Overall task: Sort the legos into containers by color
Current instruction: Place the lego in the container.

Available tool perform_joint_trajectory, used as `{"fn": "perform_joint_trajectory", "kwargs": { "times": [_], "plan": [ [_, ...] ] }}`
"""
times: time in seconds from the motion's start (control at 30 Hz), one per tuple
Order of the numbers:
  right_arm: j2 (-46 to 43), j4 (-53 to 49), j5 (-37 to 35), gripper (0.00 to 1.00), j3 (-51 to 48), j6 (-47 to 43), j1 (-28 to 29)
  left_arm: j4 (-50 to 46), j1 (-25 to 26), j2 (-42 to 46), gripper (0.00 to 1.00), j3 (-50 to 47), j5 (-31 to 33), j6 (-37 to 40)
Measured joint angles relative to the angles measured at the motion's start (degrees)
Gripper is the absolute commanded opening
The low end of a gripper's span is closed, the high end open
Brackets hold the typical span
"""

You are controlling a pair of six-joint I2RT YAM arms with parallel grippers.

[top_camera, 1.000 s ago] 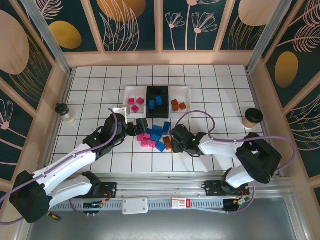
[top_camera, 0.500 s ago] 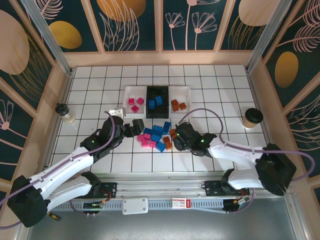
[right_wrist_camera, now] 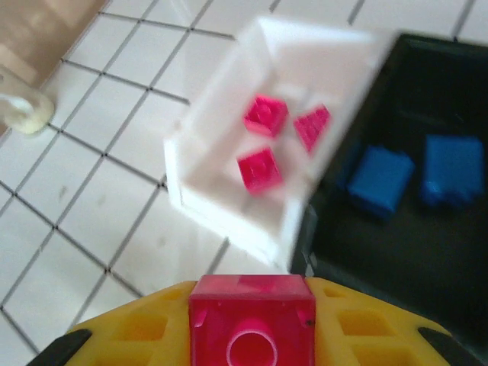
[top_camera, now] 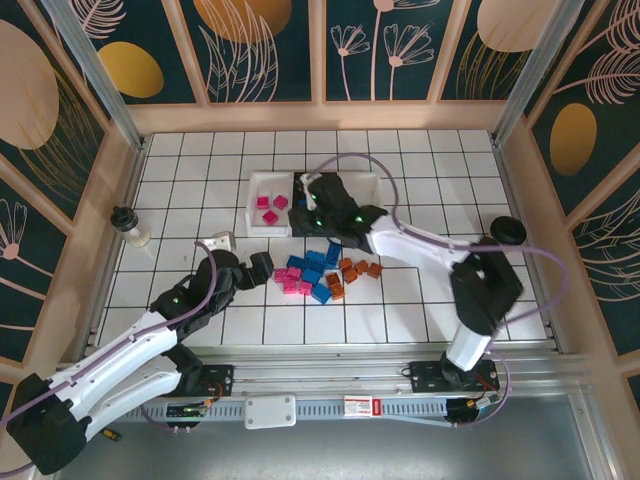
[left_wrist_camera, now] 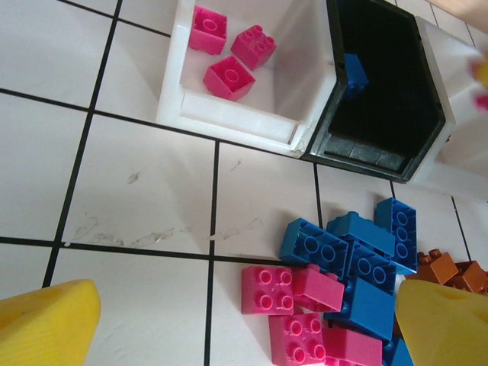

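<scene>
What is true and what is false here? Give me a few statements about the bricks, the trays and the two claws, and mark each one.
1. The right gripper clamps a pink brick. True.
2. The white tray on the left holds three blue bricks. False: it holds three pink bricks.
3. The left gripper is open with nothing between its fingers. True.
4. Every brick already lies in a tray. False: a mixed pile of pink, blue and orange bricks lies unsorted.
5. The black tray holds blue bricks. True.
</scene>
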State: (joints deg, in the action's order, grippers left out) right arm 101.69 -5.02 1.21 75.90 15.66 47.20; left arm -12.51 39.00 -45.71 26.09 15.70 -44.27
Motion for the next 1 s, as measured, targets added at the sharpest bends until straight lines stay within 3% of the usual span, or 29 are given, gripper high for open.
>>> {"fn": "perform_joint_trajectory", "kwargs": {
  "times": [0.17, 0.3, 0.43, 0.6, 0.7, 0.83, 1.0],
  "plan": [
    [13.81, 1.03, 3.34, 0.23, 13.27, -0.28, -1.22, -0.42, 0.00, 1.81, 0.99, -2.10, -0.20, -1.18],
    [21.42, 0.85, 4.02, 0.41, 20.65, 0.02, -2.27, -0.68, 0.00, 1.84, 0.99, -2.80, -0.22, -1.46],
    [25.75, 0.50, 4.70, 0.55, 26.12, 0.52, -2.89, -0.48, 0.00, 1.68, 0.99, -3.17, -0.50, -1.49],
    [25.90, 2.99, 5.35, 0.59, 26.67, 1.68, -2.97, 0.37, 0.00, 1.40, 0.99, -3.82, -1.81, -1.49],
    [23.23, 5.51, 5.35, 0.59, 21.99, 2.29, -2.95, 1.29, 0.00, 0.28, 0.97, -3.82, -3.02, -1.42],
    [13.86, 9.44, 5.27, 0.59, 8.50, 3.17, -2.86, 4.11, 0.00, -3.28, 0.80, -3.78, -6.21, -0.20],
    [-0.68, 15.17, 4.33, 0.59, -10.21, 5.46, -2.86, 8.79, 0.00, -12.31, 0.69, -2.56, -11.28, 1.66]
  ]
}}
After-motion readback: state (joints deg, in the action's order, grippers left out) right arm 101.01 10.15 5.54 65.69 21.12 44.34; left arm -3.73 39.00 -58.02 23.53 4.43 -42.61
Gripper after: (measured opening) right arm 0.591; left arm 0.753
